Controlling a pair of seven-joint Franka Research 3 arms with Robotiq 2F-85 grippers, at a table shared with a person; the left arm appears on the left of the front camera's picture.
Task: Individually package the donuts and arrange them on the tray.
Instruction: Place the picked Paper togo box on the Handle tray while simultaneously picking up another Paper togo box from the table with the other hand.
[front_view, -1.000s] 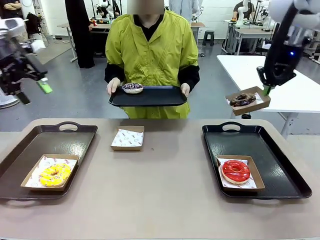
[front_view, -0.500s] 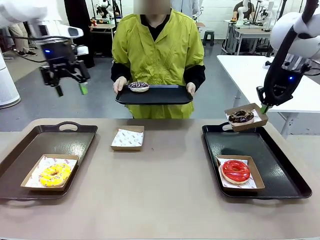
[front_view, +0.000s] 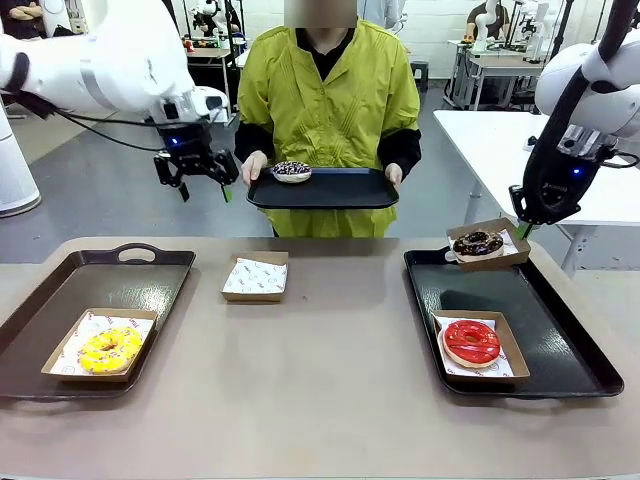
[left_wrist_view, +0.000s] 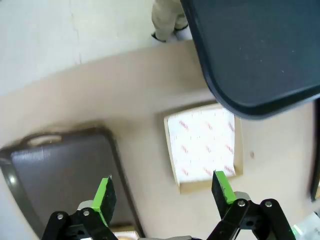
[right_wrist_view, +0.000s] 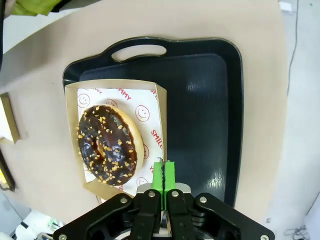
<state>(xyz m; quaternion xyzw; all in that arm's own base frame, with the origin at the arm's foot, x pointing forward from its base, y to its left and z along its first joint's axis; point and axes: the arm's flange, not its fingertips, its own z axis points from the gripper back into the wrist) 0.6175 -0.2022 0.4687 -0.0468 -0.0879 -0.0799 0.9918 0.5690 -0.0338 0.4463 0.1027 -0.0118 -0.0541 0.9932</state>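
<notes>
Right gripper (right_wrist_view: 163, 175) is clamped on the near wall of a cardboard box (right_wrist_view: 115, 84). The chocolate donut (right_wrist_view: 109, 145) lies inside, just ahead of the pads and to one side, over the right tray (right_wrist_view: 200, 100). Box and tray do not touch. Left gripper (left_wrist_view: 164, 192) hangs with jaws wide apart, holding nothing. Beyond its tips lies an empty box (left_wrist_view: 202, 145), one far corner hidden under the person's tray (left_wrist_view: 260, 50) — the dark sprinkled donut (front_view: 291, 171) sits on top of that tray.
</notes>
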